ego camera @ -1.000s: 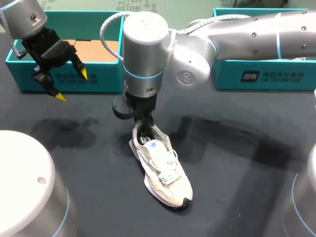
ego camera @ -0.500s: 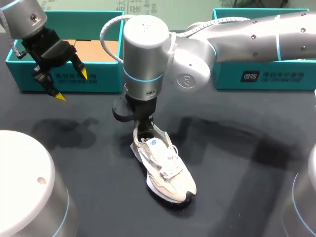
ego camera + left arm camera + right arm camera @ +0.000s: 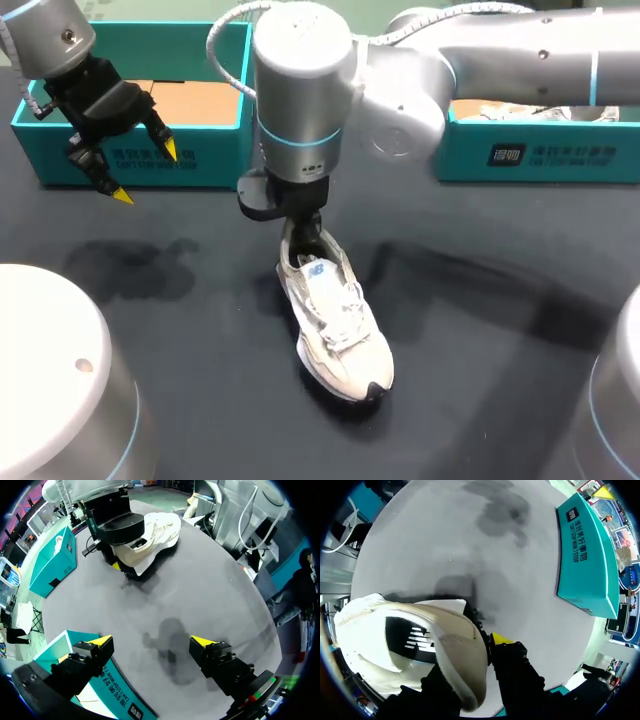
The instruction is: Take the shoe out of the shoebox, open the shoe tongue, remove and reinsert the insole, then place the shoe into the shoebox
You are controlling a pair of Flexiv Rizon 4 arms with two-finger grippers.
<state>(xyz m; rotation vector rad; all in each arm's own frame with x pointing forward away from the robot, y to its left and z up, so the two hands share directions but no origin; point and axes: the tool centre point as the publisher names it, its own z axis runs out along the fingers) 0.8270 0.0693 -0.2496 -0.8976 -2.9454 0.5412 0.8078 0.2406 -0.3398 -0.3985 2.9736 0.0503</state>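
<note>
Shoe (image 3: 335, 325): hung just above the desk (image 3: 480, 400); heel rim sat between the right jaws, pinched
Left jaws: spread wide; beside the shoebox (image 3: 215, 160), well apart from the shoe

Head view: fixed above and behind me, looking down on the whole bench (image 3: 480, 330).
Left wrist view: high over the bench, facing along my left pincer (image 3: 152, 641) toward the shoe (image 3: 160, 530), well apart.
Right wrist view: rides my right pincer (image 3: 303, 235), close against the shoe's heel, apparently.
Shared by all three: shoe and bench.
</note>
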